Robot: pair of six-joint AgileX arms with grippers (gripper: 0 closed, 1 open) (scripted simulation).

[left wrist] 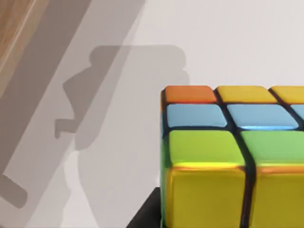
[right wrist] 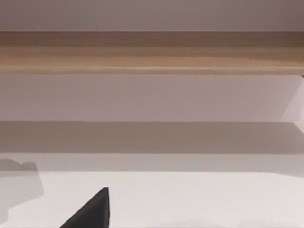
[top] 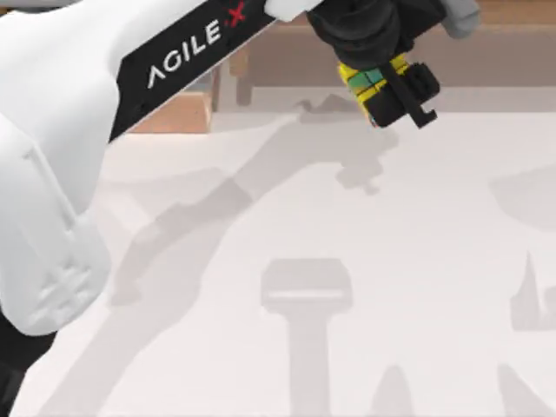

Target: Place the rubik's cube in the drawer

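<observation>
Near the top view's far edge, above the pale table point(top: 347, 261), held the rubik's cube point(top: 372, 85) clamped between the black fingers of the left gripper point(top: 391, 91), in front of a long brown wooden shelf point(top: 504, 52). Seen close from the left wrist: glossy rounded squares of orange, yellow, blue and green, dark grid lines point(left wrist: 228, 156). From the right wrist, showed a wooden ledge point(right wrist: 152, 52) over smooth white surface; right fingers impossible to judge.

One rubik's cube point(top: 375, 80), at about one o'clock in the top view, clamped in one left gripper point(top: 395, 91). One white AgileX arm point(top: 104, 95) reaching in from nine o'clock. One table point(top: 347, 261), pale. One long brown wooden shelf point(right wrist: 152, 52) along twelve o'clock. One tan wooden panel point(top: 174, 113) near eleven o'clock. On the cube's nearest faces: orange, yellow, blue and green squares.
</observation>
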